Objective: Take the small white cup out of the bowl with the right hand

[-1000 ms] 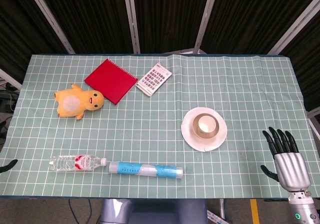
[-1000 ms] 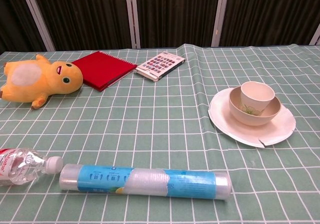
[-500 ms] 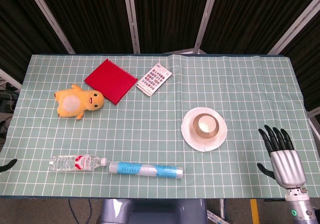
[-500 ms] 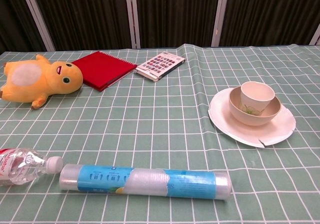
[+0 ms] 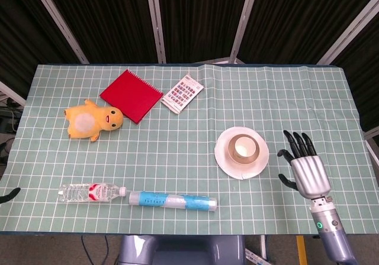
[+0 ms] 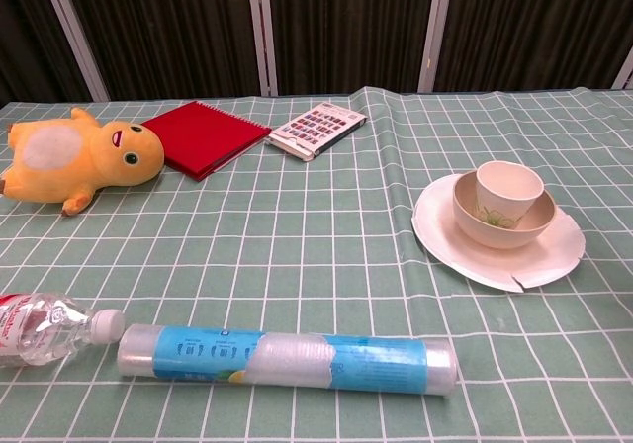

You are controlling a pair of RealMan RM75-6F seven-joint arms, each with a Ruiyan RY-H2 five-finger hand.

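The small white cup (image 5: 241, 148) stands upright inside the bowl (image 6: 534, 228), which rests on a plate (image 5: 223, 157). The right hand (image 5: 307, 170), fingers (image 5: 297, 141) apart and holding nothing, hovers just beside the plate; the cup lies toward the robot's left of it.

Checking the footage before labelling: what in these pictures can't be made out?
- Left hand: head view, cut off by the left edge; open or shut unclear.
- Right hand: absent from chest view.
- Bottle: chest view, base cut off by the left edge.
- Card print: too small.
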